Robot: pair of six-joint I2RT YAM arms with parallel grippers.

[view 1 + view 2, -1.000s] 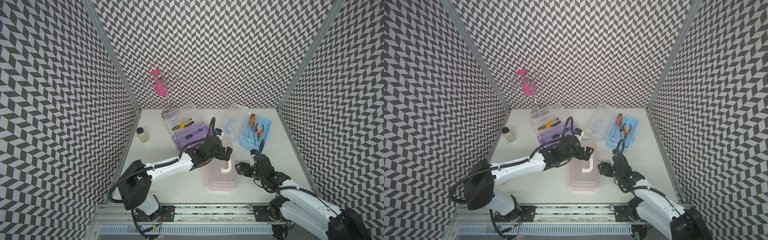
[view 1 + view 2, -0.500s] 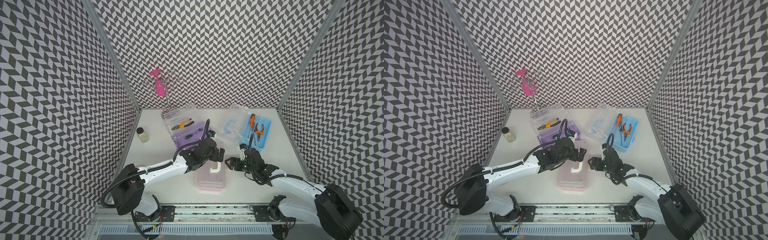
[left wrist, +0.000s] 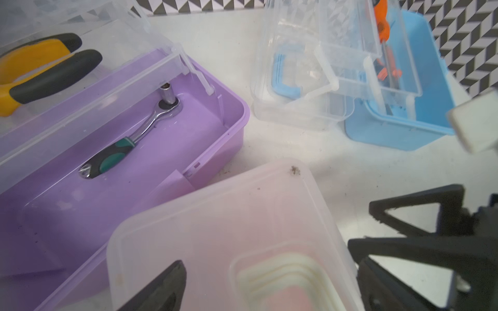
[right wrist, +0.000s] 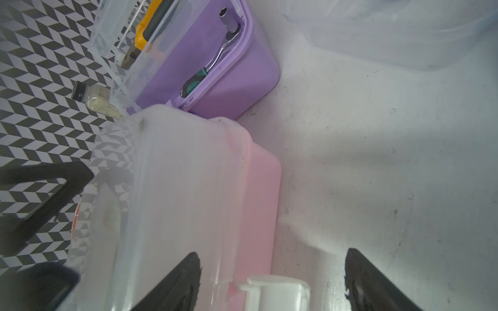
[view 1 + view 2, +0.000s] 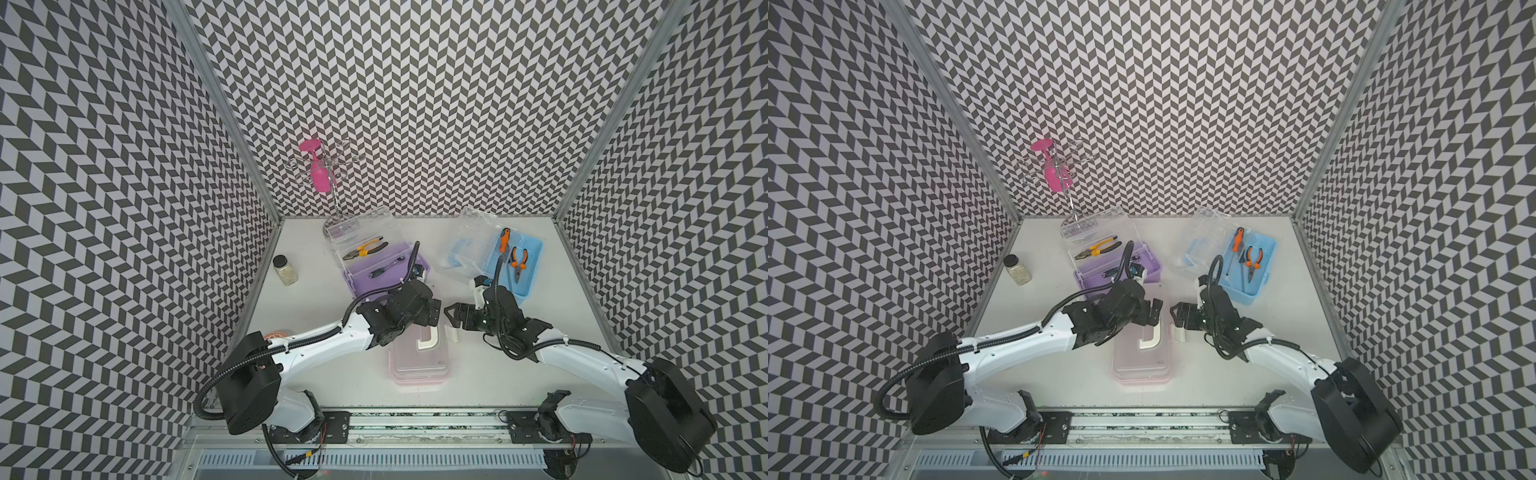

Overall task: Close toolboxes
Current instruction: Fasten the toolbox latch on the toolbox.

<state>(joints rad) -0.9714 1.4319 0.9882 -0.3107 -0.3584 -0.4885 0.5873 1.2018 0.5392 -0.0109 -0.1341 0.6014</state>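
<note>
The pink toolbox lies at the front middle with its clear lid down and white handle flat. My left gripper hovers open over the lid's far end, one finger above the lid. My right gripper is open beside the box's right side, its fingers either side of the white latch, which sticks out. The purple toolbox and the blue toolbox stand behind with lids raised and tools inside.
A small glass jar with a black cap stands at the left wall. A wire rack with a pink glass rises at the back. The purple toolbox nearly touches the pink one's far left corner.
The pink toolbox has slid a little to the left. My right gripper has swung in from the front right to the box's right-side latch. My left gripper has drawn back slightly over the lid.
</note>
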